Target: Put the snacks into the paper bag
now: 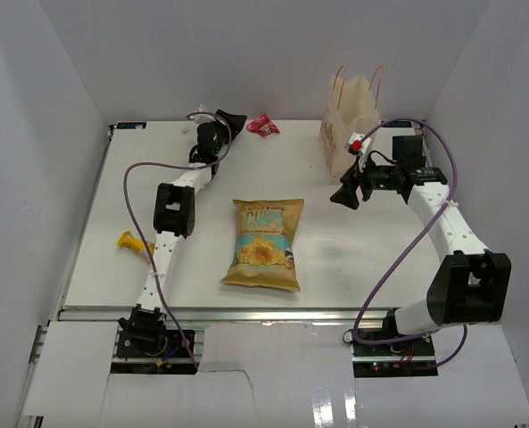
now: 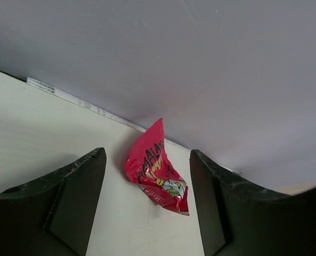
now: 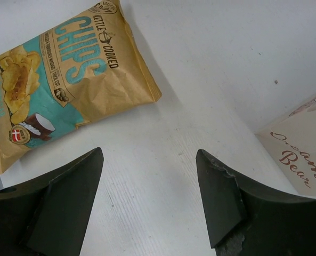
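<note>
The left gripper stands wide open and holds nothing. In its wrist view the two dark fingers frame a pink-red packet that lies crumpled on the table just ahead of them, at the middle of the frame, close under the grey back wall. From above, this gripper sits at the upper middle-left of the picture, with the packet just to its right.

The right gripper is also open and empty. Its fingers hang over bare table, with the chips bag in the upper left of its view and a corner of the paper bag at the right edge. In the overhead view it sits right of centre, just below the paper bag, which stands upright in the upper right with its handles up.

Further out, the chips bag lies flat in the centre of the table, and a small yellow packet lies at the left edge, beside the left arm.

By my reading the task is far from done: at least three snacks are outside the bag and neither gripper has a hold on one. Whether anything is already inside the bag cannot be told, since its interior is hidden. The pink-red packet looks like the next pick.
</note>
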Controlling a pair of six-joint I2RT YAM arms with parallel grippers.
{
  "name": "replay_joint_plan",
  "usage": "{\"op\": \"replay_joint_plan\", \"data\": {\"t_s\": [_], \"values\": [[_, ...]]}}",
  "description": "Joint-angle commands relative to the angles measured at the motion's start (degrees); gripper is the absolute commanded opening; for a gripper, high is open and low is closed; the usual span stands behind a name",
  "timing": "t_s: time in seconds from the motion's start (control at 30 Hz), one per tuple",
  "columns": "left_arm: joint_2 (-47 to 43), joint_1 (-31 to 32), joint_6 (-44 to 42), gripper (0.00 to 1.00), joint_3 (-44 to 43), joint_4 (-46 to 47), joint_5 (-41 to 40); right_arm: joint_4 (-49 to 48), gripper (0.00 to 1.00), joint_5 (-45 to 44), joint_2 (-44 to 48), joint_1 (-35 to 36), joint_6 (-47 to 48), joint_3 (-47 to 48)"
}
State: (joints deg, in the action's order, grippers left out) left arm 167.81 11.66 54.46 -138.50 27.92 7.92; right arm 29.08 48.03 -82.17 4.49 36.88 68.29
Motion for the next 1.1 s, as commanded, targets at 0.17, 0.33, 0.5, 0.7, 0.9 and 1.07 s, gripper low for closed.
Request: {"op": "replay_joint_plan", "data": {"t_s": [0.17, 0.33, 0.5, 0.7, 0.9, 1.07], "values": [[1.2, 3.5, 0.8, 0.71, -1.7, -2.6, -3.1, 0.3, 0.75, 1.1, 1.8, -0.4, 0.6, -1.2], [-0.5, 4.2, 0.1, 0.64, -0.3, -6.7, -6.3, 0.0, 0.75, 1.5, 1.9, -0.4, 0.6, -1.5], [-0.7, 5.0, -0.6, 0.59, -1.0, -10.1, -7.0, -1.6, 0.74, 1.3, 2.5, -0.4, -0.5, -2.3], [-1.0, 5.9, 0.5, 0.59, -1.3, -10.7, -5.3, -2.5, 0.74, 0.3, 2.7, -0.4, -1.0, -2.6], [-4.3, 6.9, -2.9, 0.70, 1.5, -11.7, -5.5, -3.6, 0.74, 0.2, 3.0, -0.4, -1.5, -3.8], [-5.6, 7.7, -8.4, 0.74, 1.6, -14.4, -6.8, -4.1, 0.73, 0.2, 3.6, -0.4, -1.7, -4.6]]}}
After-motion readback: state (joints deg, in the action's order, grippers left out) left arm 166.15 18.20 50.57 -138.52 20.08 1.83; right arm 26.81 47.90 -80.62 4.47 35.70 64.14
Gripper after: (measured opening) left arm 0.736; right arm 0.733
